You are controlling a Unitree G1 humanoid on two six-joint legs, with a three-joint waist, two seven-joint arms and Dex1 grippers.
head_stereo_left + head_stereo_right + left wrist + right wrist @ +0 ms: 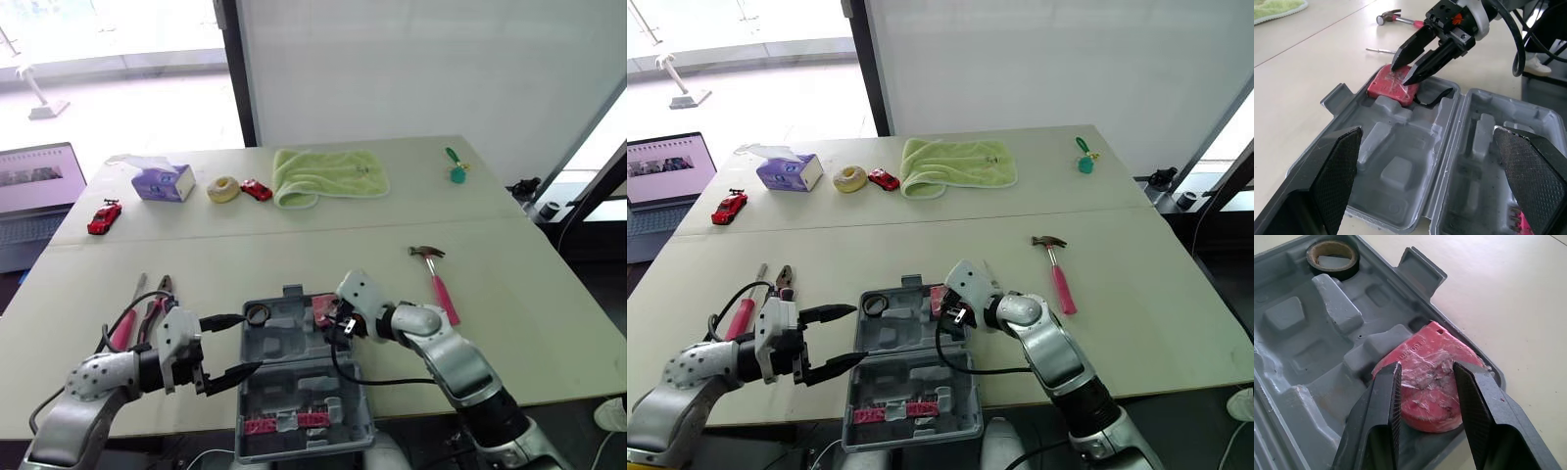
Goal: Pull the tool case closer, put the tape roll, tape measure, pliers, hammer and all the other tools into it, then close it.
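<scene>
The right gripper [1426, 368] had its fingers set narrowly apart, gripping nothing. Their tips were right at the top face of the red tape measure [1425, 352], which lay just beneath them in a corner pocket of the open tool case [284, 392]. The tape roll [1334, 271] sat in the case's opposite corner. The left gripper [245, 343], spread wide and empty, faced the right one across the case. The hammer [439, 279] lay beyond the right gripper's outer side, and the pliers [155, 308] lay beside the left.
</scene>
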